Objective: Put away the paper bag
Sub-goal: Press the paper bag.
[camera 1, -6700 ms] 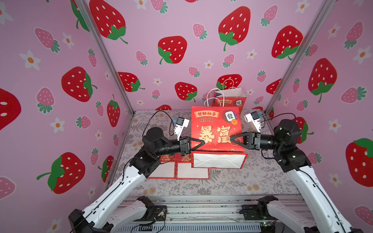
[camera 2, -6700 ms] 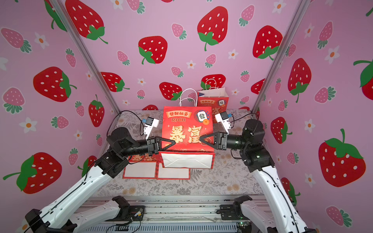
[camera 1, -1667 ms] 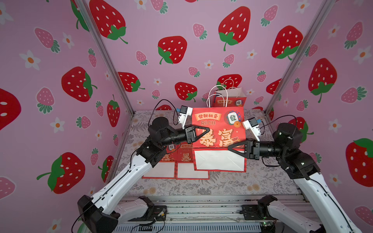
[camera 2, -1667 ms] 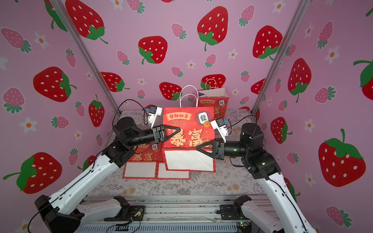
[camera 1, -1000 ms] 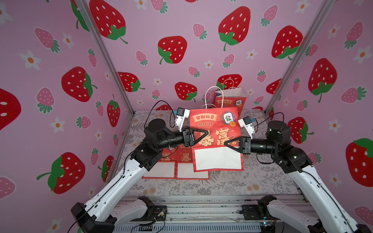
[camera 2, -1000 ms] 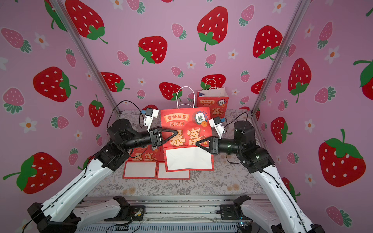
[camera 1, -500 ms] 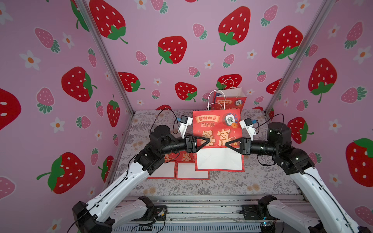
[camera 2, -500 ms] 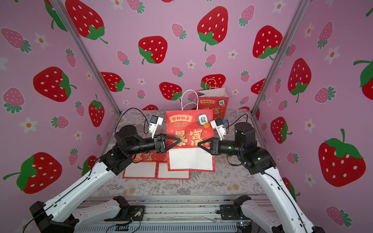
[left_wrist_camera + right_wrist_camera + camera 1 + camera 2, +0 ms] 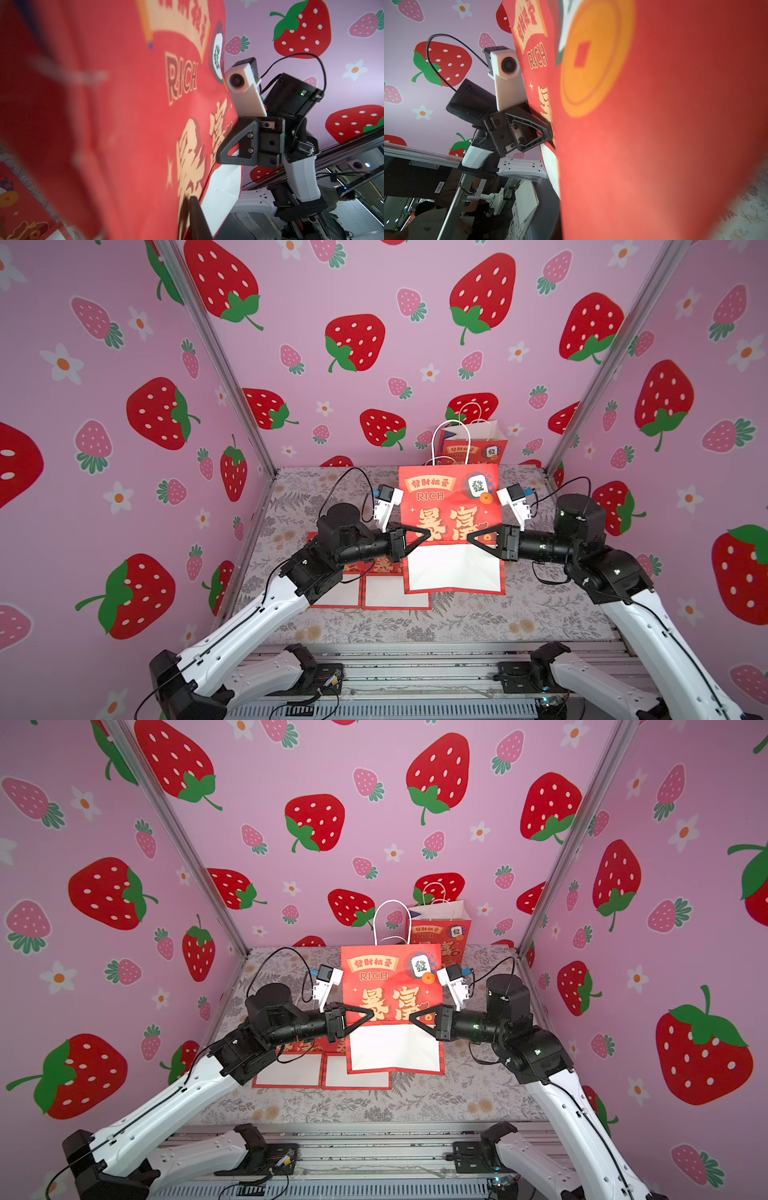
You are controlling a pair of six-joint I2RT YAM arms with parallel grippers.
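Note:
The flattened red paper bag (image 9: 449,497) (image 9: 386,973) hangs upright above the table, with its white folded base (image 9: 453,568) facing the camera. My left gripper (image 9: 424,536) (image 9: 369,1014) is pinched on its left edge, one dark finger (image 9: 195,216) lying across the printed front. My right gripper (image 9: 471,539) (image 9: 414,1019) is shut on the right edge, level with the left one. The bag (image 9: 654,145) fills most of the right wrist view and hides that gripper's own fingertips. White handles (image 9: 451,439) rise behind the bag's top.
Two flattened red bags (image 9: 338,591) (image 9: 395,593) lie side by side on the patterned table (image 9: 478,626), under the left arm. Another red bag (image 9: 478,448) stands open at the back wall. Strawberry-print walls close in the left, right and back.
My left gripper, already shut on the bag's left edge half a second ago, keeps its hold. The bag has straightened slightly; the right gripper keeps its hold.

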